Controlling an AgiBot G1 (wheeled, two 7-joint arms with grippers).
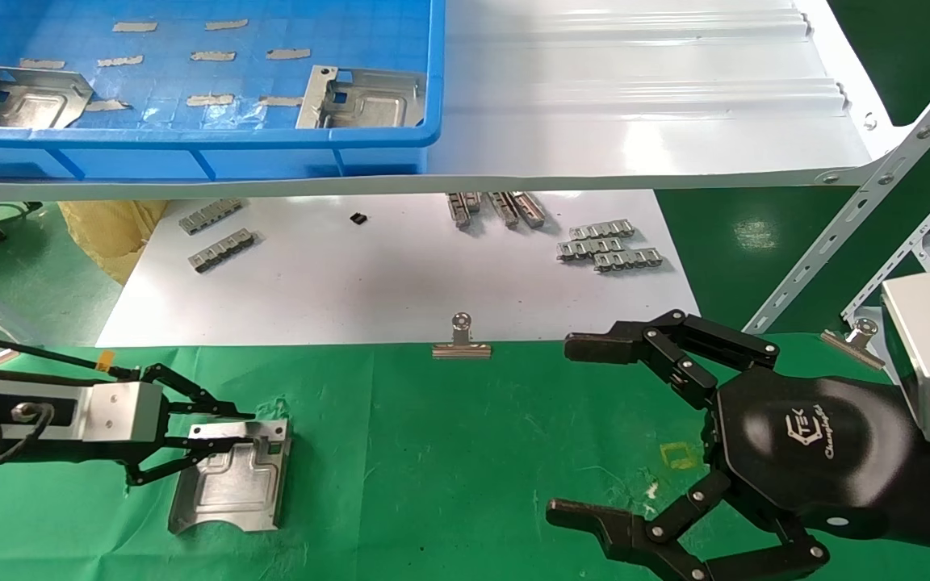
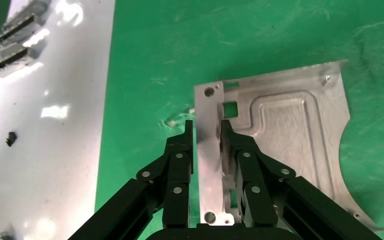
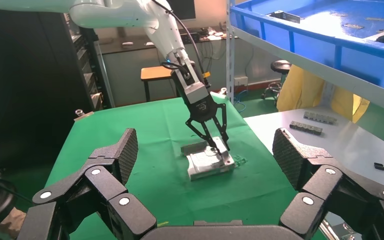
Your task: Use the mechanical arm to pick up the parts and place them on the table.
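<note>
The left gripper [image 2: 206,135] is opening around the bent tab of one stamped plate [image 1: 231,476], which is lying flat on the green table [image 1: 449,452], near the silver binder clip [image 1: 462,339]. Two more plates [image 1: 364,98] are waiting in the blue crate [image 1: 190,145] above the clip. The right gripper [image 1: 586,428] is hovering to the right of the clip with its fingers spread wide, holding nothing. If the left fingers are lifting before opening fully, the tab may catch and drag the plate over the wrinkled cloth.

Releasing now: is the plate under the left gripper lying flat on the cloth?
Flat: the plate lies on the green cloth, left gripper opening around its bent tab.
</note>
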